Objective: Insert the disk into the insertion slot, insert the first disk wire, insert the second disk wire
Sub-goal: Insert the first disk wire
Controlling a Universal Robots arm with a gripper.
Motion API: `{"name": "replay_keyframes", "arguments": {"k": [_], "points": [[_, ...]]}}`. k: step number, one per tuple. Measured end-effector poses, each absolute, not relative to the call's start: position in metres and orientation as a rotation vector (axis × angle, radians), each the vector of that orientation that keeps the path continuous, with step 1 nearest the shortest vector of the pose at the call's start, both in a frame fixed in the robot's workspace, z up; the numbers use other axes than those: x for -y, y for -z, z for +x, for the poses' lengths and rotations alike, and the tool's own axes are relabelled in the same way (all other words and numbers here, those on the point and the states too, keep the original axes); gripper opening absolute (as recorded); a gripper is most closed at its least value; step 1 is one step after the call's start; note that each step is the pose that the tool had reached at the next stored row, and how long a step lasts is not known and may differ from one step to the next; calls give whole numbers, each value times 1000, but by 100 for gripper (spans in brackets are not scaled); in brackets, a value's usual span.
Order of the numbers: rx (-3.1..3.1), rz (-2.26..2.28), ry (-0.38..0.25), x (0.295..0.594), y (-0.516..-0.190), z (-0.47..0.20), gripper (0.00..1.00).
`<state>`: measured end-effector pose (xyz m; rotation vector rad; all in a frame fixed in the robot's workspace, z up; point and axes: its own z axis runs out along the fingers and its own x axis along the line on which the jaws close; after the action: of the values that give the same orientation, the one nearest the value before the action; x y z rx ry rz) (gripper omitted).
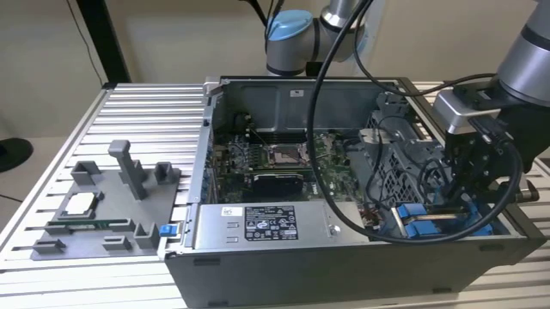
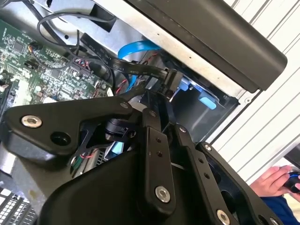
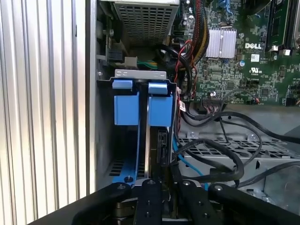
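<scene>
The pincer (image 2: 157, 104) is hanging low inside the open computer case (image 1: 344, 264), at the drive cage (image 1: 397, 175) on the exterior view's right. Its own black linkage is blocking its tip in both wrist views, so I cannot tell whether it is pressed together or pinching anything. A black connector (image 2: 171, 80) on a flat black cable is sitting just beyond that tip, and whether they are touching is unclear. The disk (image 3: 160, 108) is standing edge-on in the insertion slot (image 1: 429, 225), showing the blue tab of its frame and a long silver edge of its body. A second blue tab (image 3: 125, 101) is standing just beside it over a dark bay. Black cables (image 3: 220, 157) are looping across the cage, hiding where a thin blue cable (image 3: 187, 164) is ending. A person's hand (image 2: 272, 180) is showing only in part, over the ribbed table (image 2: 262, 110).
</scene>
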<state>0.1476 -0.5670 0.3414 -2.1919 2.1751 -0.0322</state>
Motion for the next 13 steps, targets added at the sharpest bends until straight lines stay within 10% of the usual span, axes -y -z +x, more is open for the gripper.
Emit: {"name": "replay_keyframes", "arguments": {"k": [13], "points": [[-2185, -2184, 35, 567, -335, 150, 0]]}}
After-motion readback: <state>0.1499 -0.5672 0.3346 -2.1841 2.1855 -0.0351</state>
